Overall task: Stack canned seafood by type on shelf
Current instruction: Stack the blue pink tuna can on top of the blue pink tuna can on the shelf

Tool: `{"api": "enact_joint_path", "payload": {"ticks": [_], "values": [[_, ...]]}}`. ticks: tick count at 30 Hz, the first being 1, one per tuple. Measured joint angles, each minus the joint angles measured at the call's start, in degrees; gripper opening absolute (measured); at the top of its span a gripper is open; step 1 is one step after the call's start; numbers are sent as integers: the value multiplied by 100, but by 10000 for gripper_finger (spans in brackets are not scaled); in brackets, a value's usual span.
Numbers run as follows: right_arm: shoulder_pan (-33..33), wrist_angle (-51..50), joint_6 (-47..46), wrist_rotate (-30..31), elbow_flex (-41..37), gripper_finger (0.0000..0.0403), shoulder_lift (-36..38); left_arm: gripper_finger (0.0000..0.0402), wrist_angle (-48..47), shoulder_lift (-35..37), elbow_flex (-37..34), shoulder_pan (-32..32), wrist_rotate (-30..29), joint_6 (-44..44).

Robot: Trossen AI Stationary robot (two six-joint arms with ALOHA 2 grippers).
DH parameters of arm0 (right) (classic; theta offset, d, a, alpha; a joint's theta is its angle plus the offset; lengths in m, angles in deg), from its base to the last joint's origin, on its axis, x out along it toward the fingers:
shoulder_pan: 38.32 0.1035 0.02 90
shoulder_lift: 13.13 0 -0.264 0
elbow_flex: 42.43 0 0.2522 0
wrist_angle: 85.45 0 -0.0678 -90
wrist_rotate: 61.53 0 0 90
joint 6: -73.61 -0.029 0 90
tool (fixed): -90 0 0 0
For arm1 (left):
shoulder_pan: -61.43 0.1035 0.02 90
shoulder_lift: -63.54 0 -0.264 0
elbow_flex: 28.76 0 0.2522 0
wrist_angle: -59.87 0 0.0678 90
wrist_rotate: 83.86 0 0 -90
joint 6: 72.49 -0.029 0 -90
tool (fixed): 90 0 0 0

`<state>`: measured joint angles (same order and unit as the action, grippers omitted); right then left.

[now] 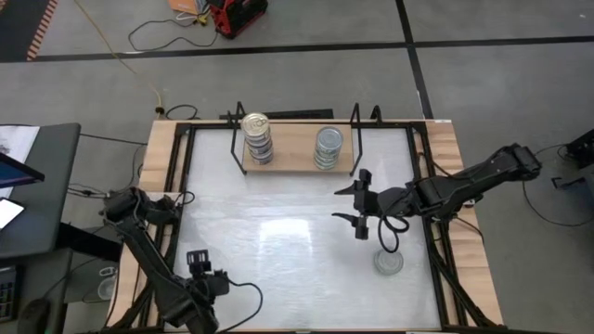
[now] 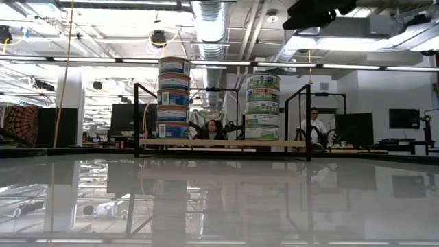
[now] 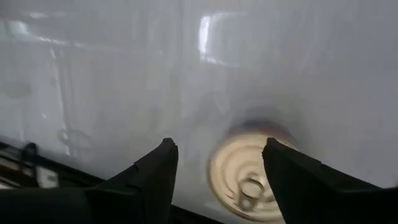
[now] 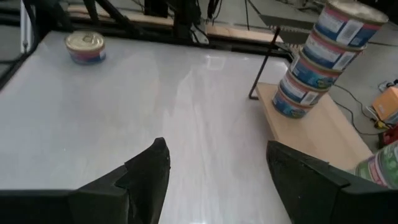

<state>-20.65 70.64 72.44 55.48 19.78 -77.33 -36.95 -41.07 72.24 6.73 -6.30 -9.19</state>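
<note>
The shelf (image 1: 290, 165) stands at the table's far edge with two stacks of canned seafood on its board: blue-labelled gold-lid tins (image 1: 257, 137) on the left and green-labelled silver-lid tins (image 1: 328, 147) on the right. A single gold-lid tin (image 4: 85, 46) sits flat on the table near the near-left corner. My left gripper (image 3: 217, 155) hangs open above it, and in the left wrist view the tin (image 3: 249, 180) shows blurred between the fingers. A silver-lid tin (image 1: 388, 263) lies on the table at the right. My right gripper (image 1: 360, 199) hovers open in front of the shelf.
Black frame rails (image 1: 176, 186) run along the table's left and right sides. The right arm's cable loop (image 1: 388, 237) hangs above the silver-lid tin. People sit in the room beyond the shelf (image 2: 314, 127). The white tabletop (image 1: 278, 241) lies between the shelf and the near edge.
</note>
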Motion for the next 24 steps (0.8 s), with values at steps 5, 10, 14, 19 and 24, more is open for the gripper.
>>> {"api": "enact_joint_path", "payload": {"ticks": [5,10,14,19,24], "values": [[22,-167,-33,1,0,292,-82,215,198,-26,-291,1,414,-11],[152,-131,-30,0,0,292,-77,214,668,-34,-749,-22,774,-197],[187,-72,-4,0,0,292,-72,214,1155,-24,-1254,-36,634,-432],[182,29,15,2,0,292,-72,214,1116,-8,-1592,44,-434,-433],[183,29,25,0,0,292,-72,214,1423,-45,-1922,246,-2968,-561]]}}
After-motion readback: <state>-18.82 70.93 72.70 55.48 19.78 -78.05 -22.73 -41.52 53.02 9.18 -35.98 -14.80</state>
